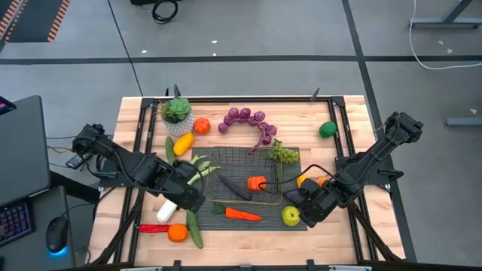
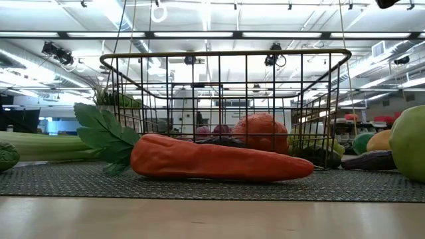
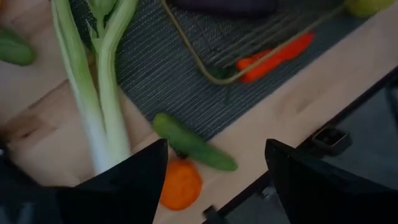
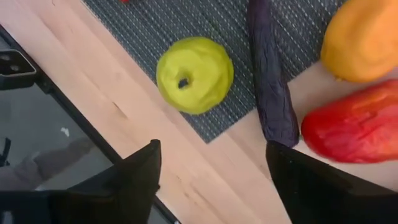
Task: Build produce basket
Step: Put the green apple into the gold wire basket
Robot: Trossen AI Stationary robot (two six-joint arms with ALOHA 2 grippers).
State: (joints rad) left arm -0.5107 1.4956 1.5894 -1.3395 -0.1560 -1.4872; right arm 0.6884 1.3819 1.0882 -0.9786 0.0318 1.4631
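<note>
Lying nearest the low camera, an orange carrot point(image 2: 219, 159) with green leaves rests on the dark ribbed mat point(image 1: 226, 159), and the brass-wire basket point(image 2: 226, 109) stands just behind it on the same mat. Inside the basket sit an orange pepper point(image 1: 257, 183) and a dark eggplant point(image 1: 235, 188). At the counter's point(image 1: 346, 113) near edge, left side, lie a small orange point(image 1: 177, 232), a cucumber point(image 1: 195, 229) and a red chili point(image 1: 154, 227). The left gripper point(image 1: 188, 197) hovers over the white-green leek point(image 3: 102, 93), beside the mat's left border; its jaws stand open with nothing between them. The right gripper point(image 1: 309, 214) hovers near the mat's right front corner, jaws open and empty, just beside the green apple point(image 4: 194, 74). A second eggplant point(image 4: 270, 87), a red pepper point(image 4: 354, 127) and an orange-yellow fruit point(image 4: 364, 37) lie close to it. Green grapes point(image 1: 284, 154) rest at the mat's far right part. Farther back on the bare counter lie purple grapes point(image 1: 247, 120), a yellow pepper point(image 1: 183, 144), another orange point(image 1: 201, 126), a green fruit point(image 1: 327, 129) and a potted succulent point(image 1: 178, 114).
</note>
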